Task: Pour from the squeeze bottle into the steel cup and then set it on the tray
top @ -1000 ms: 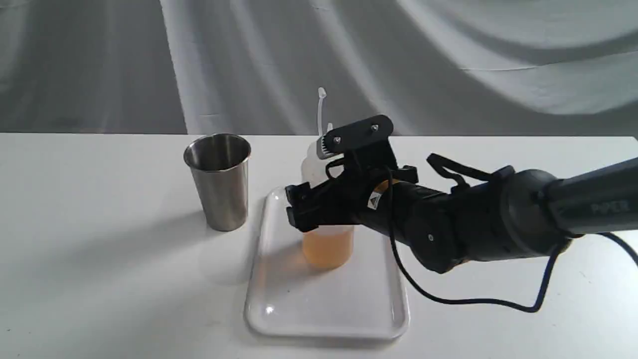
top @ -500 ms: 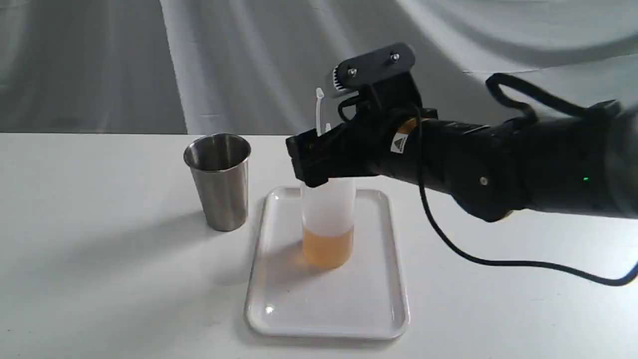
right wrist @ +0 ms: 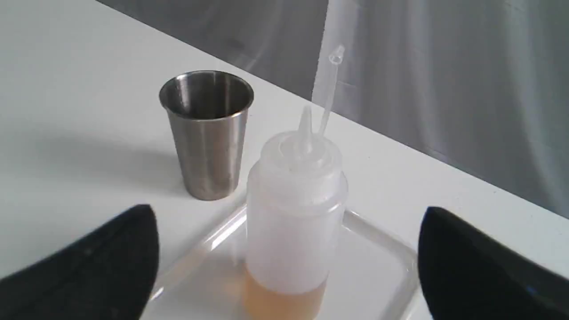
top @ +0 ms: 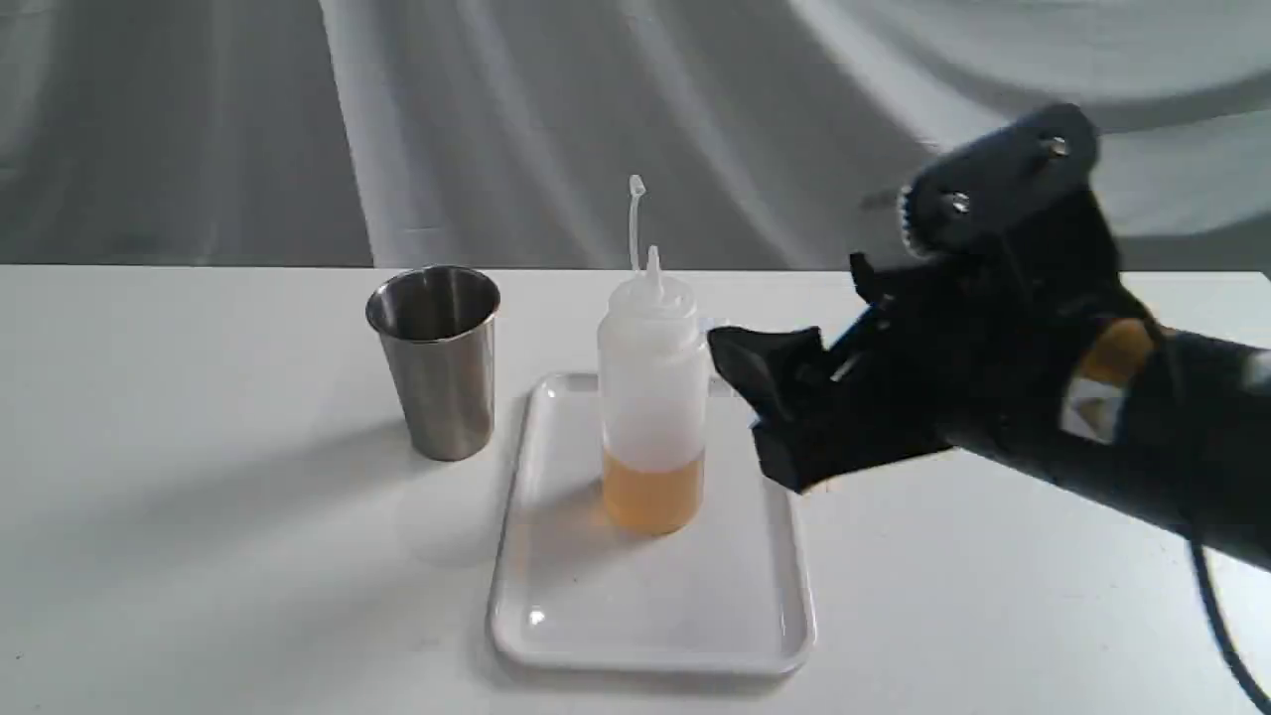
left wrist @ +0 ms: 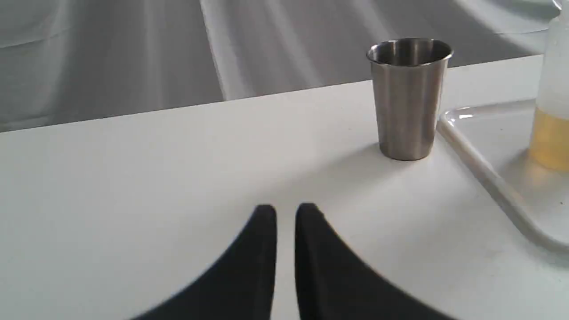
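Liquid of amber colour fills the lower third of the squeeze bottle (top: pixel 650 397), a whitish translucent cylinder standing upright on the far half of the tray (top: pixel 645 636), away from its rim. The exterior view shows the right gripper (top: pixel 750 407) spread wide just beside the bottle, not touching it. Only the left wrist view shows the left gripper (left wrist: pixel 286 213), pressed almost together on nothing, well above the table (left wrist: pixel 133 178). The steel cup (top: pixel 437 362) stands near the tray's far left corner.
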`<state>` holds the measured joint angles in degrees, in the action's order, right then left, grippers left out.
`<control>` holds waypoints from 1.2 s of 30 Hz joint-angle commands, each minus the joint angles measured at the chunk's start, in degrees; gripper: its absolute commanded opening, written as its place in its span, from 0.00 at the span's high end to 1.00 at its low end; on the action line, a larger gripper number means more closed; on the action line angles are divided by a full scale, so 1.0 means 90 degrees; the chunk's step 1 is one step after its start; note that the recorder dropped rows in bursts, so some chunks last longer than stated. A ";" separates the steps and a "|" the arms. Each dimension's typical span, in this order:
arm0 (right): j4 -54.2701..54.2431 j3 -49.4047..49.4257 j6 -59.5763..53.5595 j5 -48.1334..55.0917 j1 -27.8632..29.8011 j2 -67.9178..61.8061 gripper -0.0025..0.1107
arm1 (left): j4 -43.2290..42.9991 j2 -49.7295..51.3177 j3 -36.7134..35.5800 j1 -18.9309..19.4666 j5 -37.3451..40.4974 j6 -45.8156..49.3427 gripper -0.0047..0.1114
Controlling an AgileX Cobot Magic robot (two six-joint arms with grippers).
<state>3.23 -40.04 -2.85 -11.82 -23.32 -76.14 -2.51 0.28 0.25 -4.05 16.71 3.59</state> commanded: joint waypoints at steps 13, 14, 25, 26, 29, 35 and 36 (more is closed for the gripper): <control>0.0067 0.1478 0.0270 0.0510 -0.0006 0.2767 0.97 | -0.0003 -0.0032 -0.0028 -0.0020 -0.0041 -0.0011 0.89; 0.0020 0.1478 0.0317 0.0639 -0.0006 0.2872 0.98 | -0.0003 -0.0032 -0.0028 -0.0020 -0.0041 -0.0011 0.89; -0.0243 0.1478 0.0317 0.1536 0.0007 0.3246 0.98 | -0.0003 -0.0032 -0.0028 -0.0020 -0.0041 -0.0011 0.89; -0.0359 0.1478 0.0317 0.1498 0.0017 0.3246 0.98 | -0.0003 -0.0032 -0.0028 -0.0020 -0.0041 -0.0011 0.89; -0.0562 0.1517 0.0317 0.1277 0.0138 0.3246 0.98 | -0.0003 -0.0032 -0.0028 -0.0020 -0.0041 -0.0011 0.89; -0.0494 0.2284 0.0125 -0.0051 0.0553 0.3826 0.98 | -0.0003 -0.0032 -0.0028 -0.0020 -0.0041 -0.0011 0.89; -0.0446 0.2420 0.0101 -0.0135 0.0673 0.3930 0.98 | -0.0003 -0.0032 -0.0028 -0.0020 -0.0041 -0.0011 0.89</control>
<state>-1.28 -20.20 -0.90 -9.69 -18.63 -42.41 -2.51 0.28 0.25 -4.05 16.71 3.59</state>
